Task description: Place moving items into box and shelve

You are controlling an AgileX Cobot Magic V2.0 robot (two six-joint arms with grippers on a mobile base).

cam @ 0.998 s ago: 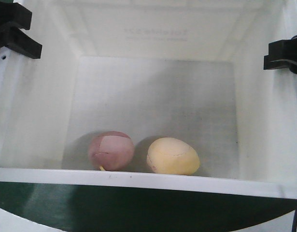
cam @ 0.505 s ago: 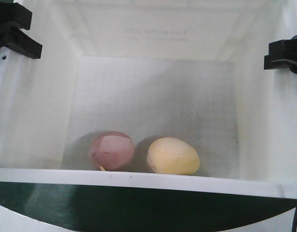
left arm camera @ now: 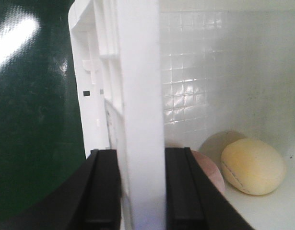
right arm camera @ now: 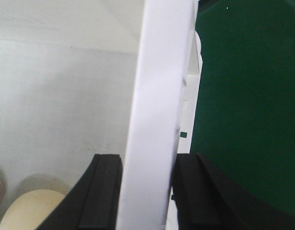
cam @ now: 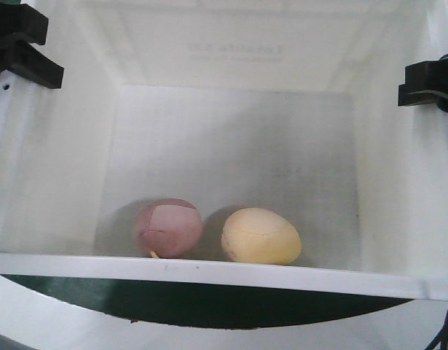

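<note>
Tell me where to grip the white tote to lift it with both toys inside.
Take the tote by its two opposite side walls at the rim, from above, one gripper each. The walls are thin and upright, so jaws straddle them, as the left gripper and right gripper do. A two-sided hold likely keeps it level.

Print (cam: 234,49) on the box's (cam: 209,271) far wall is too blurred to read; the left pincer's (left arm camera: 140,154) finger (left arm camera: 182,187) half hides the pinkish toy (left arm camera: 210,168).
</note>
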